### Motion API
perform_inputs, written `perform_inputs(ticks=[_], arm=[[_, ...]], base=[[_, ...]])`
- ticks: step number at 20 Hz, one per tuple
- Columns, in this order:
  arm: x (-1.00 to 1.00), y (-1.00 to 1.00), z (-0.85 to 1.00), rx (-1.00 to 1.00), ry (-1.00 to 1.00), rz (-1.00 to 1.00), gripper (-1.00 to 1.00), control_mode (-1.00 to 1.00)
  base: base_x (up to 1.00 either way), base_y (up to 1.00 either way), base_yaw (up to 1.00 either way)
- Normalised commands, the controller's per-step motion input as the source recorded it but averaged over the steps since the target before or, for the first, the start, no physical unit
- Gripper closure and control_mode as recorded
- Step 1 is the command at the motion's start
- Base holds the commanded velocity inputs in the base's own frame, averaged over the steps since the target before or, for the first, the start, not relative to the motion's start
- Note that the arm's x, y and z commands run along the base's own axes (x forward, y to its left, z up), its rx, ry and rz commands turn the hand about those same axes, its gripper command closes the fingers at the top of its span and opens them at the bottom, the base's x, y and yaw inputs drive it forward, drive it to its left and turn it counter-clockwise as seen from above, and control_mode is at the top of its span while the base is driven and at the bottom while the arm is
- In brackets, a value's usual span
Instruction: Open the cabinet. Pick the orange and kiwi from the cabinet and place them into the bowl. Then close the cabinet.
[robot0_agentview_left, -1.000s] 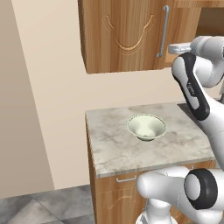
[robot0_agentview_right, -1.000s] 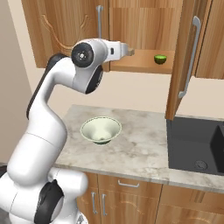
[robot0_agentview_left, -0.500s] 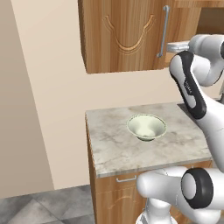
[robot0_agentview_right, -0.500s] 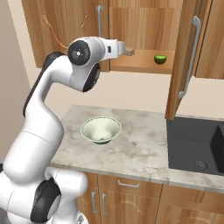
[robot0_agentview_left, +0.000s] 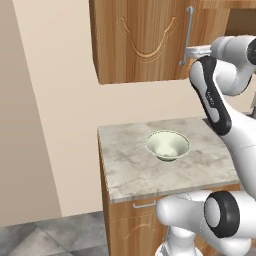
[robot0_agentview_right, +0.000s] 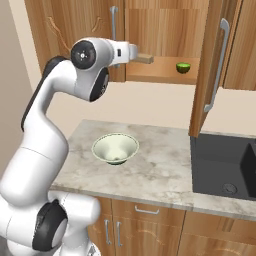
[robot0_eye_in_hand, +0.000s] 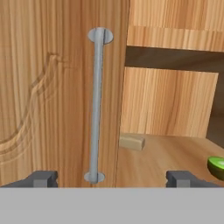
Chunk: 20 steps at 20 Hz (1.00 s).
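Note:
The cabinet (robot0_agentview_right: 165, 30) hangs above the counter with its right door (robot0_agentview_right: 206, 75) swung open and its left door (robot0_agentview_left: 140, 40) closed. A green kiwi (robot0_agentview_right: 183, 67) rests on the cabinet shelf and shows at the right edge of the hand view (robot0_eye_in_hand: 217, 166). The orange is out of view. My gripper (robot0_eye_in_hand: 113, 178) is open and empty. It sits just in front of the left door's silver bar handle (robot0_eye_in_hand: 97, 105), which stands ahead of the fingertips without touching either. From the left base view the gripper (robot0_agentview_left: 194, 50) is level with that handle's lower end. The pale bowl (robot0_agentview_right: 100, 145) stands empty on the counter below.
A flat tan block (robot0_eye_in_hand: 131, 141) lies on the shelf to the left of the kiwi. A dark sink (robot0_agentview_right: 225, 165) is set into the marble counter (robot0_agentview_left: 130, 170) right of the bowl. The open door's bar handle (robot0_agentview_right: 216, 65) juts out over the sink side.
The jaws have spread from partly closed to wide open. The hand has risen a little by the left door's handle.

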Motion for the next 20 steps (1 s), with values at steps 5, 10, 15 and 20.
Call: perform_inputs(ticks=[5,10,15,20], arm=[[0.11,0.22,0.0,0.0,0.04,0.0,-1.0,-1.0],[0.23,0.15,0.0,0.02,0.06,0.0,-1.0,-1.0],[0.31,0.11,0.0,0.02,0.04,0.0,-1.0,-1.0],[0.33,0.01,0.0,0.02,0.02,0.0,-1.0,-1.0]], base=[[0.0,0.0,0.0],[0.0,0.0,0.0],[0.0,0.0,0.0],[0.0,0.0,0.0]])
